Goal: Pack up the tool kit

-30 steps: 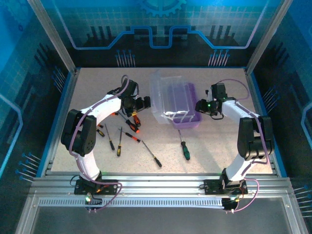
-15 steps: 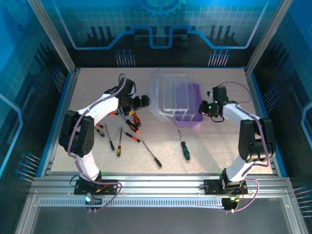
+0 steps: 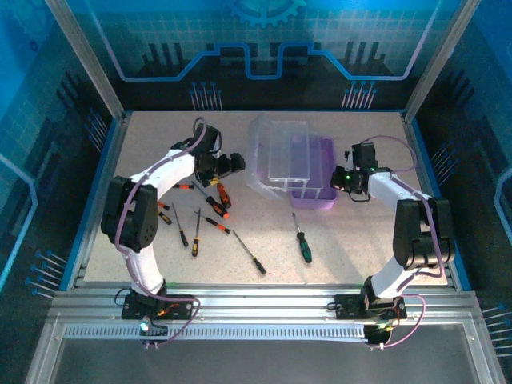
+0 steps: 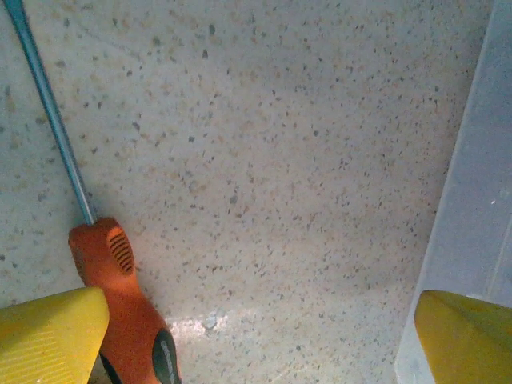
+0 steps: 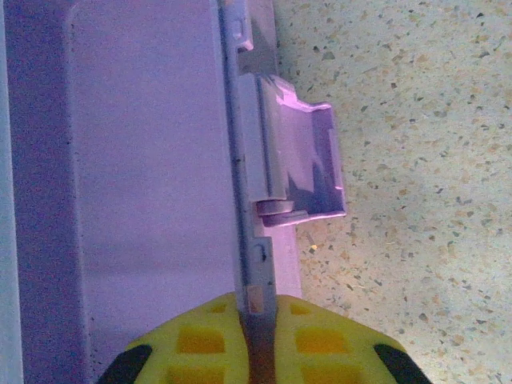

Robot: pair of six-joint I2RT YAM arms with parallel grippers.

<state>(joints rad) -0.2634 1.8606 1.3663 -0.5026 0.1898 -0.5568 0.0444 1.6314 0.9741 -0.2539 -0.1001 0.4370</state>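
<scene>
Firmly the right gripper clamps the tool kit by its rim; left gripper gapes between screwdriver and lid.

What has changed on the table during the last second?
The right gripper closed on the side wall of the purple case and pulled it a little to the right, turning it slightly; its clear lid went along. The left gripper barely moved and stayed open. The screwdrivers on the table, the green one too, stayed where they were.
</scene>
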